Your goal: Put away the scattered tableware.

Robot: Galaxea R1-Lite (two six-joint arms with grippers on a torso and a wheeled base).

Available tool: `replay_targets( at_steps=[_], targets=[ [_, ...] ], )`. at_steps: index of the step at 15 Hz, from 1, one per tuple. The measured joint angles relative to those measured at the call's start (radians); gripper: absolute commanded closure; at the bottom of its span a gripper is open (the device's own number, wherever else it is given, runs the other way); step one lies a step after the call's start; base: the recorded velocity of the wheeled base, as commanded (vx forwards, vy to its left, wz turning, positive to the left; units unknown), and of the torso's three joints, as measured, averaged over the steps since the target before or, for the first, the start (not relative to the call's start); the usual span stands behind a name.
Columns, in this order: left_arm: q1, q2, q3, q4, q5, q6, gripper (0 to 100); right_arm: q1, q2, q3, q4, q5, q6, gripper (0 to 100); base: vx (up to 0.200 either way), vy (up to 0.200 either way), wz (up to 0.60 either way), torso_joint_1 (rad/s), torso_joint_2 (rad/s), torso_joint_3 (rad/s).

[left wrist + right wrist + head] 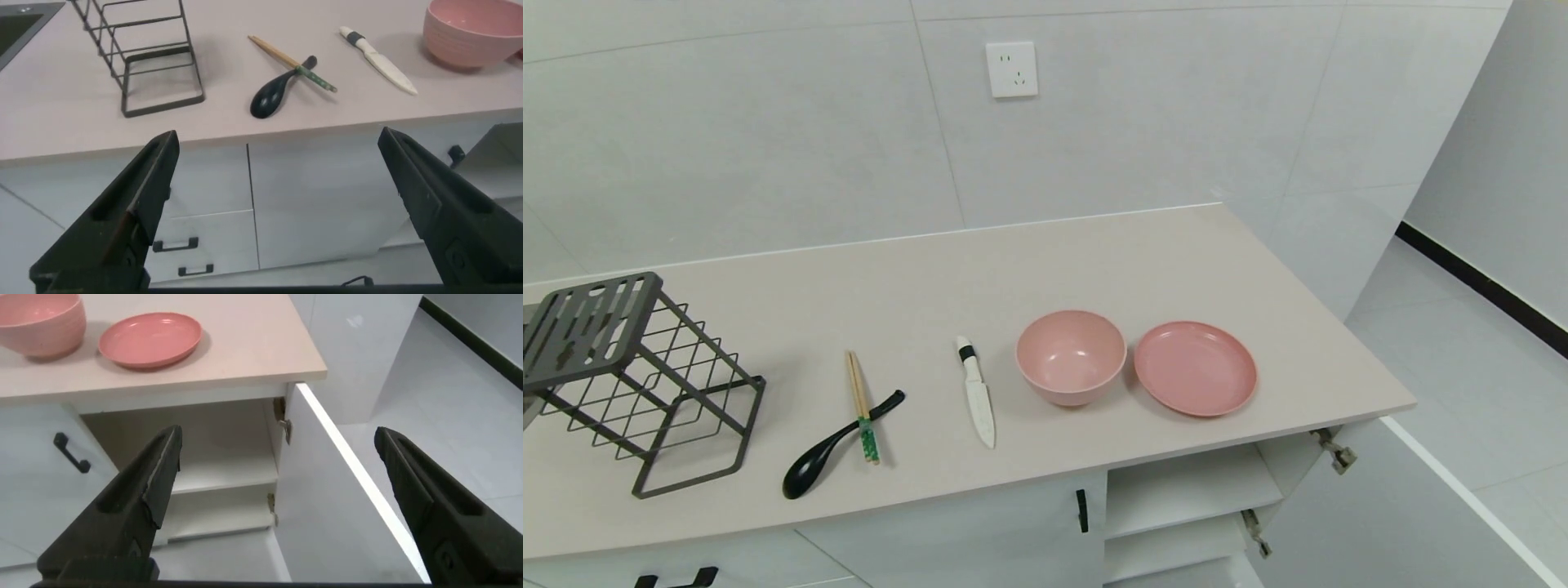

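Pretty plain hardware tbh: left gripper (278, 137) and right gripper (277, 434) both have chunky matte black wedge-shaped fingers, each with a shallow recessed slot.

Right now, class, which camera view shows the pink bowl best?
The head view: the whole pink bowl shows, hollow included, beside the plate. Both wrist views cut it off at the picture's edge.

white tiled wall (768, 139), beige counter (1013, 261), open cabinet door (351, 490).

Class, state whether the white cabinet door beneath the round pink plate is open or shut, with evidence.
Open. The white cabinet door stands swung outward on its metal hinges, exposing the white shelves inside.
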Motion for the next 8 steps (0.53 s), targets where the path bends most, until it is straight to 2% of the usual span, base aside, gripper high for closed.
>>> replay_targets(
  at_steps=[3,6,8],
  targets=[
    [0.000,0.000,0.000,0.000,-0.001,-0.008,0,0.000,0.000,0.000,0.000,0.002,-0.001,0,0.000,0.000,0.00,0.000,0.00,0.000],
    [0.000,0.000,0.000,0.000,0.000,-0.009,0,0.000,0.000,0.000,0.000,0.001,0.006,0,0.200,0.000,0.00,0.002,0.00,0.002],
    [0.000,0.000,0.000,0.000,0.000,-0.010,0,0.000,0.000,0.000,0.000,-0.001,0.008,0,0.000,0.000,0.00,0.000,0.00,0.000]
  ],
)
